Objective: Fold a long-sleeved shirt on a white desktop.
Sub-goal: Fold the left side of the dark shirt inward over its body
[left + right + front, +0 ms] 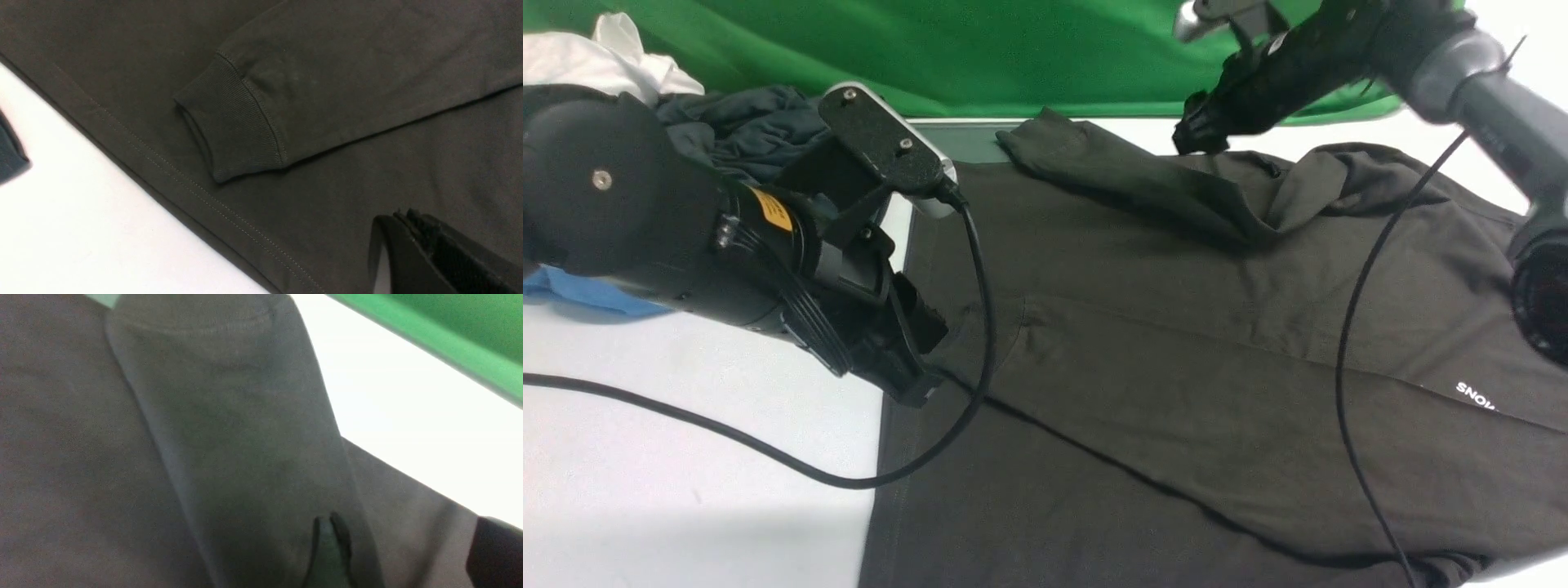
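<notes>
The brownish-black long-sleeved shirt lies spread over the white desktop, its white print at the right. One sleeve is folded across the far part of the body. Another sleeve's ribbed cuff rests on the body near the stitched hem. My left gripper is shut and holds nothing, raised over the shirt's left edge; its tips show well above the fabric. My right gripper hovers over the folded sleeve, open, its fingers wide apart with only cloth beneath.
At the back left lie a blackish-teal garment and a white cloth, with a blue garment under my left arm. A green backdrop closes the far side. A flat grey-green strip lies by the sleeve end. Black cables trail from both arms.
</notes>
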Available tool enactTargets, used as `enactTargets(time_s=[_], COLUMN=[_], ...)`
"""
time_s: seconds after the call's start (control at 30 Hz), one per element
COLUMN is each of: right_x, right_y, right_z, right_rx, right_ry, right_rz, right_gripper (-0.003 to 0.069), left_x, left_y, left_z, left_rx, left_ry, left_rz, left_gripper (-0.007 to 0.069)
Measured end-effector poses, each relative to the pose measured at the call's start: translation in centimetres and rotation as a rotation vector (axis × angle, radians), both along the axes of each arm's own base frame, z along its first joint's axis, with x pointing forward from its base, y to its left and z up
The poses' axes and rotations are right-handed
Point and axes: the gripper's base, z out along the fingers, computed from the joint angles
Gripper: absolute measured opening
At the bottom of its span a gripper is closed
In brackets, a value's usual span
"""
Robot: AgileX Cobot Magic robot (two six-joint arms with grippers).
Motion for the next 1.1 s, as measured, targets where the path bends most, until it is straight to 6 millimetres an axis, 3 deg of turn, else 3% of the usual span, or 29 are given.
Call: enactTargets(time_s=[0.5,0.87,1.0,1.1], right_x=[1.1,1.0,1.0,1.1], right_y=[1.6,1.8,1.8,1.8], right_z=[-5.0,-5.2,-3.7,-2.3], right_rx=[-0.009,0.006,0.005,0.009], right_ry=[-0.045,-0.028,-0.048,-0.078], right_rz=[-0.007,-0.005,0.002,0.003], right_gripper=[0.0444,0.0146,0.0052,0.0042], left_x=[0.0,0.0,0.0,0.0], left_y=[-0.1,-0.1,-0.1,-0.1], left_z=[0.0,0.0,0.0,0.0], left_rx=[-0.011,-0.011,-0.011,-0.011], left_ry=[0.001,0.001,0.001,0.001], left_rz=[0.004,0.004,0.004,0.004], left_gripper=[0.0018,0.0018,0.0018,0.0018])
